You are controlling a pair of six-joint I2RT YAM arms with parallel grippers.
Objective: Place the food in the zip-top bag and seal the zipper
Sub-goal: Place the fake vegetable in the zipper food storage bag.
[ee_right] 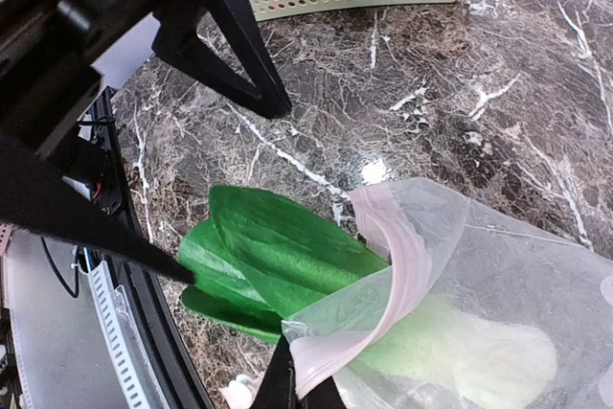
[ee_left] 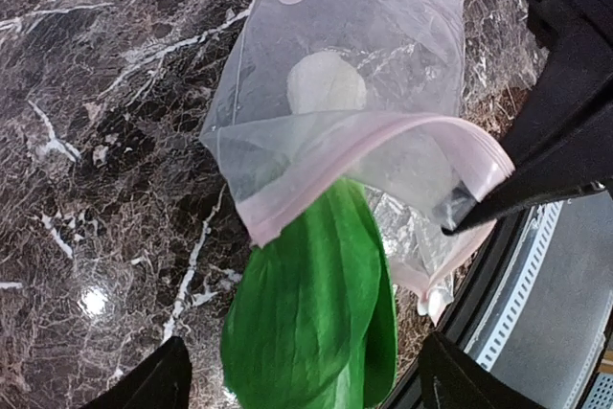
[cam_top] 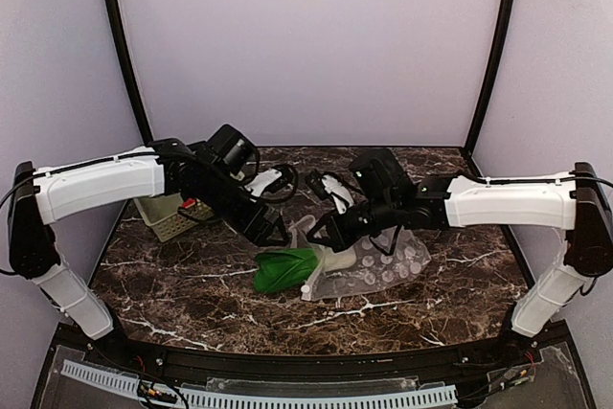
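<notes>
Left gripper point(cam_top: 268, 232) hangs with its fingers spread wide apart, holding nothing, just above the leafy end of the bok choy point(cam_top: 281, 272). In the left wrist view the two fingertips sit at either side of the green leaves. Right gripper point(cam_top: 328, 230) is pinched together on the rim of the zip-top bag point(cam_top: 383, 261), lifting the mouth so that it gapes. The pink zipper point(ee_left: 383, 131) arches over the opening, unsealed.

The bok choy lies half inside. Its white stem shows through the clear plastic, while its green leaves stick out of the mouth toward 8 o'clock in the top view. The bag lies on the marbled desk point(cam_top: 431, 304) near the middle, with its mouth at the 9 o'clock end and its dotted body running off toward 3 o'clock.

At 10 o'clock from the bag, well apart from it, stands the pale green basket point(cam_top: 168, 220), partly under the left arm. A red piece point(cam_top: 189, 204) shows inside it. What else the basket holds I cannot tell.
</notes>
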